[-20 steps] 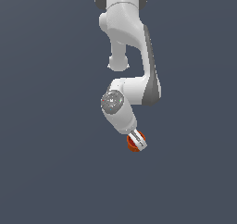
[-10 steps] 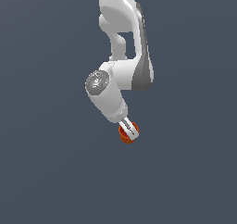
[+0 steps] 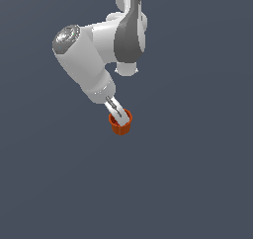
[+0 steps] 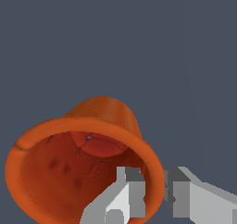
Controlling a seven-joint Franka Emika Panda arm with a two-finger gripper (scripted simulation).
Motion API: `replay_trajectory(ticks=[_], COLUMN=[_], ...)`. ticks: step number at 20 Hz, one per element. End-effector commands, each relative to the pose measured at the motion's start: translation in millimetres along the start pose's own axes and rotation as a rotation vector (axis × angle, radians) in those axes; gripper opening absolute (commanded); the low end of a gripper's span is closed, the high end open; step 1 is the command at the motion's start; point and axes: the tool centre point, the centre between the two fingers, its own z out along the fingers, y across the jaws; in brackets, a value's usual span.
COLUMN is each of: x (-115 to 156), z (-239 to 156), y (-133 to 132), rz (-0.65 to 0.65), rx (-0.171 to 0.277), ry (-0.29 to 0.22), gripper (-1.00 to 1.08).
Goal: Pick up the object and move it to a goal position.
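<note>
From the exterior view, one white arm point(image 3: 99, 50) comes down from the top edge, where its upper links are cut off. Below its wrist, the hand point(image 3: 118, 112) is mostly hidden: only one pale finger point(image 3: 115, 107) shows clearly, dipping into the mouth of the single orange-red cup point(image 3: 120, 122). The other finger cannot be picked out here, since the cup and the wrist cover it. The cup sits at the tip of the hand, mouth up and tilted a little, against plain dark grey. Whether it rests on that grey surface or hangs clear of it is impossible to tell, as there is no shadow or edge to judge by.

In the wrist view, the cup point(image 4: 92, 158) fills the lower half, its rim cut off at the bottom edge. Its darker red inside is mottled and its base is visible. Two grey fingers are in sight, both cropped: one point(image 4: 122, 197) lies inside the rim, the other point(image 4: 194, 197) just outside it, with the cup wall pinched between them. The hand is clamped on the cup's wall.
</note>
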Motion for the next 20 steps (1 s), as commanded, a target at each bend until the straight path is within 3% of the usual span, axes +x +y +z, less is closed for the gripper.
replay_trajectory(ticks=[1, 20], x=[1, 15], z=[-28, -230], y=[16, 127], rz=[0.000, 0.000], rx=[0.001, -0.001], ry=[0.001, 0.001], gripper=[-1.00, -1.00])
